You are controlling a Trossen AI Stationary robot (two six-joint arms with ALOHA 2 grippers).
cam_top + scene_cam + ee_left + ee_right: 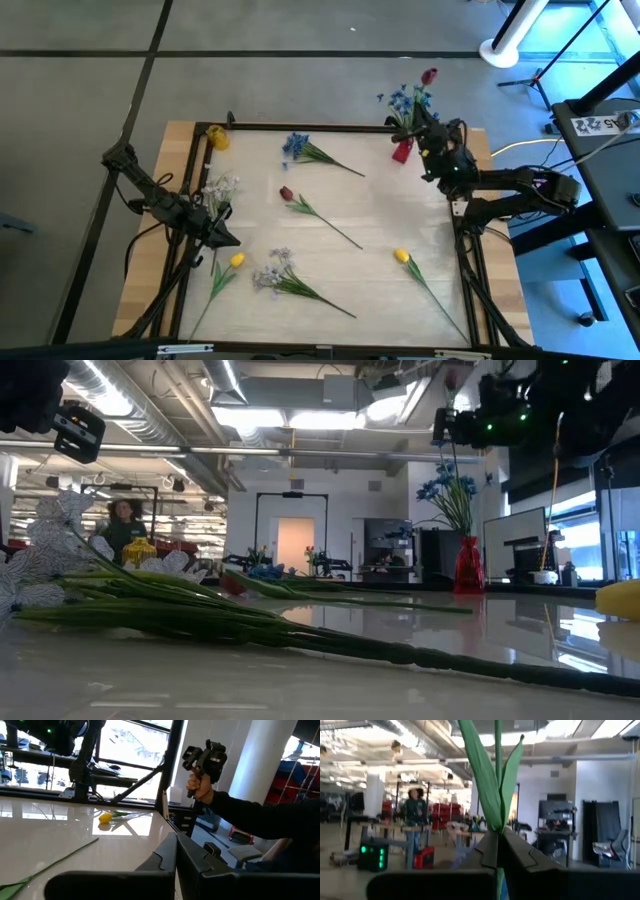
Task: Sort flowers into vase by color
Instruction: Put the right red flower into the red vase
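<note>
A red vase (402, 151) stands near the table's far right corner with blue flowers (401, 100) stuck in it; it also shows in the low view (467, 565). My right gripper (432, 138) is just right of the vase, shut on a dark red tulip (429, 75) whose head stands above it. My left gripper (218, 236) is shut on nothing at the left edge, between a white spray (218, 188) and a yellow tulip (236, 260). A blue cluster (295, 145), a second red tulip (287, 194), a pale blue cluster (272, 272) and another yellow tulip (401, 256) lie flat on the table. My right gripper pinches the red tulip's green stem (498, 822) between its two fingers, just below where the long leaves (482, 775) branch off. The stem stands upright and crosses the fingers, running on below them (499, 882). The tulip is lifted clear of the table.
A yellow vase (217, 137) stands at the far left corner. A black frame rail (300, 127) edges the table. In the left wrist view a person's hand (200, 787) holds a controller beyond the table's edge. A person (413, 807) stands in the room behind.
</note>
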